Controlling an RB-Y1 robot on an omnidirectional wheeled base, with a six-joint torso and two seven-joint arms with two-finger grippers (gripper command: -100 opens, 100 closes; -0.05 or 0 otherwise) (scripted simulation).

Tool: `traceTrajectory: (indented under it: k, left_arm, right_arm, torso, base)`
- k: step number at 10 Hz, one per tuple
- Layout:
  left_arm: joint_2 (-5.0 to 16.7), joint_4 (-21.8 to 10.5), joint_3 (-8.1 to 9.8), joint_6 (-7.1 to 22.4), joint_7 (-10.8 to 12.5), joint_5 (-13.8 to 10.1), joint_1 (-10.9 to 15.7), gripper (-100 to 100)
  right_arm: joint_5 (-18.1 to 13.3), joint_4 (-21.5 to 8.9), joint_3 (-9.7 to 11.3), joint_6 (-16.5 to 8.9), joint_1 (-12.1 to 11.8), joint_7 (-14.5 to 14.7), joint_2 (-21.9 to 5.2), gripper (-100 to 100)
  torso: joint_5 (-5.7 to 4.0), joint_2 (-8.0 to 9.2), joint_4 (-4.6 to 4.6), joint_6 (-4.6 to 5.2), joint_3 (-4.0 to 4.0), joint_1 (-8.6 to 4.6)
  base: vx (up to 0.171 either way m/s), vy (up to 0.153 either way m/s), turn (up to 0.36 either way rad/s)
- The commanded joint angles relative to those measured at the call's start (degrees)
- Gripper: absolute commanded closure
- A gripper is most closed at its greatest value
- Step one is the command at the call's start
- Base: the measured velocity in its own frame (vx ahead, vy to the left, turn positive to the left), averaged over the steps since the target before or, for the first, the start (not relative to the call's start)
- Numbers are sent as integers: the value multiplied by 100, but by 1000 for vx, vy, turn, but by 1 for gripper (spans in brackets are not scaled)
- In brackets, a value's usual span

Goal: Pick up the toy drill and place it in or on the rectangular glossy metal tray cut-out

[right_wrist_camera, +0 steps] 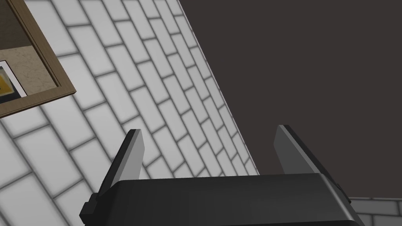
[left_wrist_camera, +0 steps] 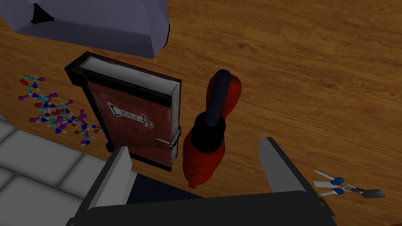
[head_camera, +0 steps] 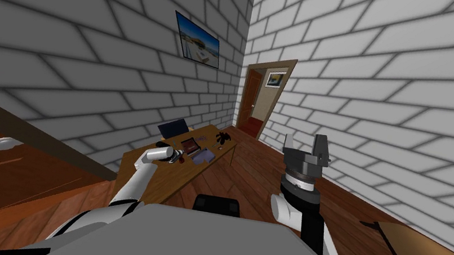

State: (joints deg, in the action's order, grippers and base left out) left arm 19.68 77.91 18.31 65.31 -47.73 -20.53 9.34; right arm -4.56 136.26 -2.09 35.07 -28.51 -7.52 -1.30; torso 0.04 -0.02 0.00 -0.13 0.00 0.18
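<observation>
The toy drill (left_wrist_camera: 210, 133) is red with a dark handle and lies flat on the wooden table (left_wrist_camera: 314, 78). My left gripper (left_wrist_camera: 196, 168) hovers just above it, open, and the drill's thick end sits below the fingertips (left_wrist_camera: 117, 172) without touching them. A pale grey-lilac tray-like object (left_wrist_camera: 98, 23) lies beyond the drill, past a book. In the head view the left gripper (head_camera: 177, 156) reaches over the table (head_camera: 155, 180), with the greyish tray (head_camera: 204, 156) just beyond it. My right gripper (head_camera: 305, 147) is raised away from the table, open and empty (right_wrist_camera: 210, 153).
A red-brown book (left_wrist_camera: 133, 113) with black edges lies right beside the drill. A coloured molecule model (left_wrist_camera: 59, 113) is past the book, and keys (left_wrist_camera: 345, 188) lie on the drill's other side. A laptop (head_camera: 173, 127) sits at the table's wall side and a black object (head_camera: 223, 137) at its far end.
</observation>
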Motion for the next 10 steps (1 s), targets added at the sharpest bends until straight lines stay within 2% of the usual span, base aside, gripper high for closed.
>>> traceTrajectory:
  k: [1,2,4,5,6,10]
  left_arm:
    - [0,0,0,0,0,0,0,0]
    - [-39,-132,-64,-173,53,48,-4,-100]
    - [-88,-297,-143,-385,118,107,-10,-100]
    - [-70,-240,-114,-298,89,84,-8,-100]
    - [-71,-250,-119,-323,96,86,-8,100]
    - [-71,-247,-120,-323,93,86,-5,100]
  right_arm:
    - [0,0,0,0,0,0,0,0]
    - [0,0,0,0,0,0,0,0]
    - [0,0,0,0,0,0,0,0]
    - [0,0,0,0,0,0,0,0]
    - [0,0,0,0,0,0,0,0]
    - [0,0,0,0,0,0,0,0]
  torso:
    - [0,0,0,0,0,0]
    - [-2,-4,-1,1,-2,-8]
    - [-1,-14,-3,1,-8,-1]
    - [0,-14,-3,1,-8,2]
    - [-1,-11,-3,0,-7,-4]
    - [-3,-9,-3,-2,-6,-13]
  base:
    - [-2,5,5]
    - [15,18,-45]
    - [20,36,-47]
    - [7,18,-10]
    - [0,0,0]
    - [0,0,-3]
